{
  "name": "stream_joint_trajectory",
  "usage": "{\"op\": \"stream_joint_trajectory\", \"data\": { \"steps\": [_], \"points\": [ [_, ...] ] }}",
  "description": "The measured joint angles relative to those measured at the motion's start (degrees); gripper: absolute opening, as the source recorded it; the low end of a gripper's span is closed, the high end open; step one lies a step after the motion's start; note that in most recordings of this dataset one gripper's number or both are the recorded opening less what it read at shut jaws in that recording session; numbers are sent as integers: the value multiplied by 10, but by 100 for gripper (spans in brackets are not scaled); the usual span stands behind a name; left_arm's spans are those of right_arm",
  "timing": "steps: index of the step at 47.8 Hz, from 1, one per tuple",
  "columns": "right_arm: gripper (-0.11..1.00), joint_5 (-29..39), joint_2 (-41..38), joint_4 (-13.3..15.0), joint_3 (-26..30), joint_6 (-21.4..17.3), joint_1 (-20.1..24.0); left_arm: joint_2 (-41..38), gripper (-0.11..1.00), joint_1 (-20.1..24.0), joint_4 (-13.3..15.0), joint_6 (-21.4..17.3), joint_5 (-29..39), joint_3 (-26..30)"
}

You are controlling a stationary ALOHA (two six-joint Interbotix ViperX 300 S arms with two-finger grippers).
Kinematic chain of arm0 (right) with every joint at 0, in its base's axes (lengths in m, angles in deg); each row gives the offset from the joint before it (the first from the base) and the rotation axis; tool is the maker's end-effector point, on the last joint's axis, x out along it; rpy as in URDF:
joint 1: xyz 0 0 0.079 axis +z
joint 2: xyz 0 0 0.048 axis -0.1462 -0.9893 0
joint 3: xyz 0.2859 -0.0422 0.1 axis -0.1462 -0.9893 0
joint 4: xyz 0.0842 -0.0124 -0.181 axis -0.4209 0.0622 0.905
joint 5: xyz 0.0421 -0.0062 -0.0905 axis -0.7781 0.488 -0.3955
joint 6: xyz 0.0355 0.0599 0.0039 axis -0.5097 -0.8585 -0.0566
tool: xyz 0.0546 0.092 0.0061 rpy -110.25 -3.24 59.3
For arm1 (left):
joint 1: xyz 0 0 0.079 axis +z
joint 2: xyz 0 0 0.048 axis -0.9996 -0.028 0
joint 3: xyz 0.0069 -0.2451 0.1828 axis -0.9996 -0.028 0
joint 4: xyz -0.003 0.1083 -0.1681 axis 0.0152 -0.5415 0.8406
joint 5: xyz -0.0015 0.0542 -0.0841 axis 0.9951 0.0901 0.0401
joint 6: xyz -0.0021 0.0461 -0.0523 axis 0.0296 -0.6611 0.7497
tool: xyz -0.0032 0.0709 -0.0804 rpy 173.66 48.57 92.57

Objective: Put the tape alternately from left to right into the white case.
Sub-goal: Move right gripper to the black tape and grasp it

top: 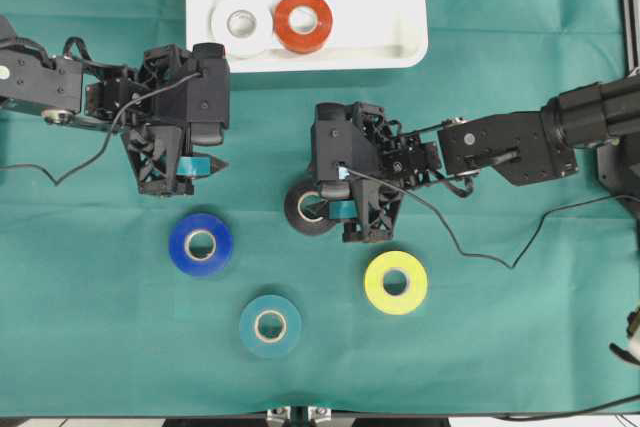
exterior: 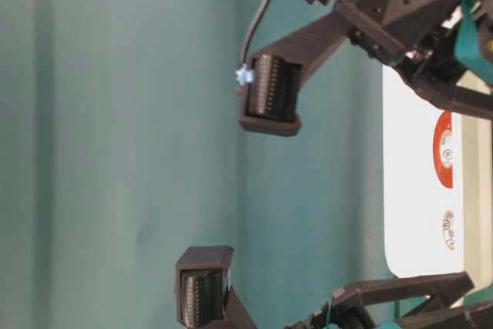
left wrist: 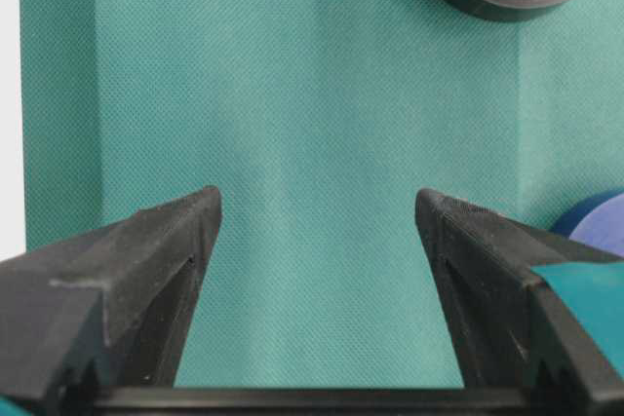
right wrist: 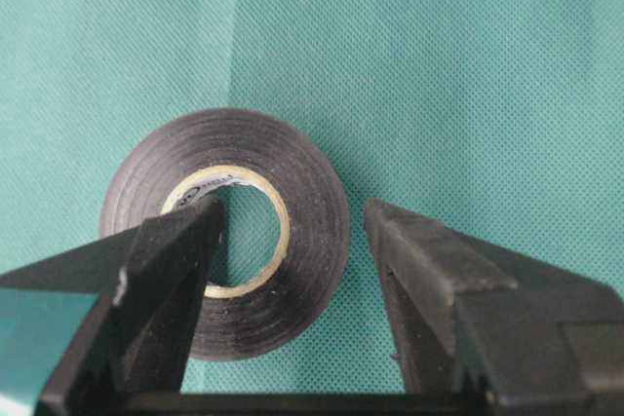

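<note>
While my right gripper point(right wrist: 292, 231) hangs over the black roll point(right wrist: 226, 231), its jaws stand apart astride one wall of the ring: one finger point(right wrist: 180, 270) sits over the pale core hole, the other just outside the rim at three o'clock. They clamp nothing yet. My left gripper point(left wrist: 317, 231) is spread wide over bare green cloth point(left wrist: 312, 94), holding nothing, with the black roll's edge at one o'clock in its wrist view and the blue roll's edge at three.

From overhead, the white case point(top: 400, 7) lies at twelve o'clock against the top edge, its right half bare. The white roll point(top: 241, 24) and red-orange roll point(top: 303, 22) lie flat inside, side by side and touching. On the cloth, the blue roll point(top: 201, 244) lies at eight o'clock, the teal roll point(top: 270, 326) at six, and the yellow roll point(top: 395, 282) at five, all well apart, with open cloth between them. The black roll looks glossy, wound in fine layers, printed on its core.
</note>
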Motion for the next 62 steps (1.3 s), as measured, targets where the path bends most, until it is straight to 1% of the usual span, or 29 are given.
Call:
{"op": "stream_joint_trajectory", "data": {
  "steps": [17, 32, 37, 40, 45, 47, 62],
  "points": [
    [67, -2, -29, 0, 11, -2, -1, -1, 91, 0, -1, 0, 0, 0],
    [67, -1, -33, 0, 13, -2, -3, 0, 91, 0, 0, 0, 0, 0],
    [65, -1, -33, 0, 14, -2, -3, 0, 91, 0, 0, 1, 0, 0],
    [62, 0, -33, 1, 15, -2, -3, 0, 91, 0, 0, 0, 0, -1],
    [36, 4, -31, 3, 16, -1, -3, 0, 91, 0, 0, 0, 0, -1],
    [28, 7, -27, 4, 16, 0, -3, 0, 91, 0, -1, 0, 0, 0],
    [27, 40, 4, 4, 16, 1, -4, -1, 91, 0, 0, 1, 0, 0]
  ]
}}
